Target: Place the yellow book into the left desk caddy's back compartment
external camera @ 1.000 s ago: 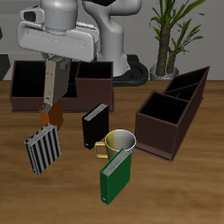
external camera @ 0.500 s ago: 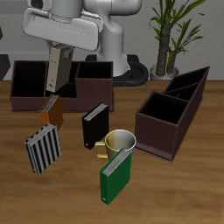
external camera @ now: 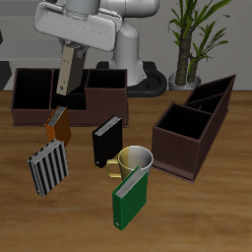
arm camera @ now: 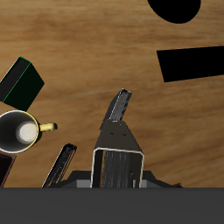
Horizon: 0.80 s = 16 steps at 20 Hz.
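Note:
My gripper (external camera: 72, 48) is shut on the top end of the yellow book (external camera: 66, 72), a thin grey-tan hardcover that hangs nearly upright in the air over the wide dark-brown caddy (external camera: 106, 94). In the wrist view the book (arm camera: 118, 142) runs away from the camera toward the table. The left desk caddy (external camera: 163, 149), long and narrow, stands well off to the side on the table. Its back compartment (external camera: 213, 94) with slanted top edges is the end farther back, and the big square bin (external camera: 184, 121) lies in front of it.
A small orange-and-dark book (external camera: 57, 127), a black-and-white striped book (external camera: 47, 166), a black book (external camera: 106, 142), a yellowish mug (external camera: 134, 160) and a green book (external camera: 128, 199) stand on the table in front of the wide caddy. A potted plant (external camera: 189, 39) stands behind the left desk caddy.
The arm has lifted the yellow book higher and carried it slightly back and toward the middle. Everything on the table has stayed where it was.

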Available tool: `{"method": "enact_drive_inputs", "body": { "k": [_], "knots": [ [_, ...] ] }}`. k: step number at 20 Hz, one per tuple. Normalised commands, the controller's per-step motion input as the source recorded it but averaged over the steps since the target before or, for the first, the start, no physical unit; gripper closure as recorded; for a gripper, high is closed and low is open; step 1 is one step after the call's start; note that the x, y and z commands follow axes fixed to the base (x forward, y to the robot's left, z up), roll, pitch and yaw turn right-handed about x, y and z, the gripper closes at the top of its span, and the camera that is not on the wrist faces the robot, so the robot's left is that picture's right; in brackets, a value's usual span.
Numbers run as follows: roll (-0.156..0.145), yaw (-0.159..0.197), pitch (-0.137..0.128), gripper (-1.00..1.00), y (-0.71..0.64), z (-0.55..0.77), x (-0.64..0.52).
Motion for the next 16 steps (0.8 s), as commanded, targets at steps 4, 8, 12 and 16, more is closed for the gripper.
{"method": "enact_drive_inputs", "body": {
  "k": [4,8,12,16],
  "knots": [
    [0.007,0.008,-0.013,1.00,0.07,0.01,-0.29],
    [-0.013,-0.047,-0.005,1.00,0.10,0.08,-0.36],
    [0.036,0.009,0.021,1.00,0.27,0.07,-0.31],
    [0.053,-0.016,0.024,1.00,0.28,0.06,-0.24]
  ]
}}
